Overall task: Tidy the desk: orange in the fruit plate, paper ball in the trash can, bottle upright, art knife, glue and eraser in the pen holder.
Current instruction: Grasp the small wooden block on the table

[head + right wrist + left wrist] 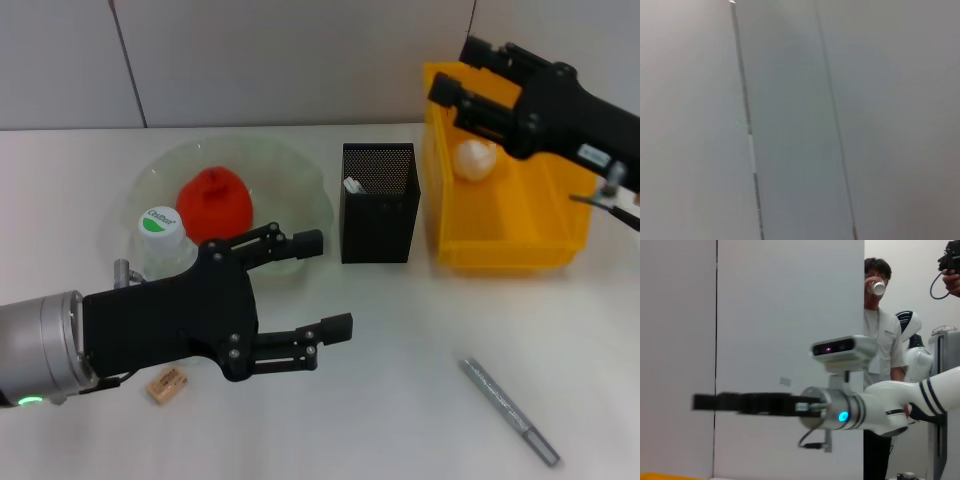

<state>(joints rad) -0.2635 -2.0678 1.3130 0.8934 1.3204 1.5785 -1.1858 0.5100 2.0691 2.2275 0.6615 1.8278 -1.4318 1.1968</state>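
Observation:
The orange (213,203) rests in the glass fruit plate (300,165). A white-capped bottle (160,238) stands upright at the plate's near edge, partly behind my left gripper (330,283), which hovers open and empty in front of the plate. The paper ball (476,158) lies in the yellow trash bin (500,250); my right gripper (452,70) hangs open above the bin's back left corner. The tan eraser (165,385) lies below my left arm. The grey art knife (508,410) lies at front right. The black mesh pen holder (378,202) holds a small white item (352,185).
The left wrist view looks across at my right gripper (740,403) against a white wall panel, with a person (880,340) drinking behind it. The right wrist view shows only wall. Bare tabletop (400,360) lies between the eraser and the art knife.

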